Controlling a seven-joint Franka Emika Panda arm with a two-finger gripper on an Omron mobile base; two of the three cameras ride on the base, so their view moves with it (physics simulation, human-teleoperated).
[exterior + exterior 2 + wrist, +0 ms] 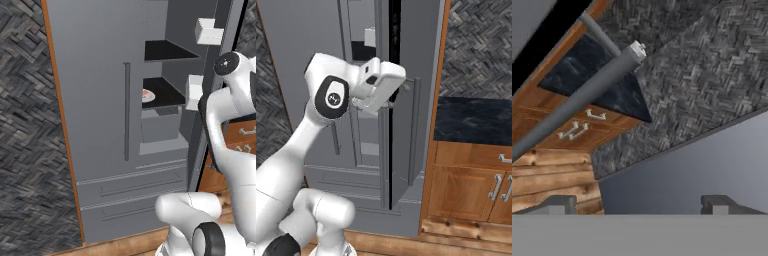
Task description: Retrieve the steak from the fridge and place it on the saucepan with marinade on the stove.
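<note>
The fridge stands with its left door shut and its right door swung open. On a black shelf inside, the steak lies as a small pink slab on a white plate. In the right base view my white hand hangs high beside the open door's edge, near its long bar handle. My gripper is open, its fingertips wide apart and nothing between them, facing the door's grey face and its handle bar. The saucepan and the stove are out of view.
White door bins hang on the open door. A wooden cabinet with a dark counter top stands right of the fridge. The closed door's handle runs vertically. A herringbone wall lies to the left.
</note>
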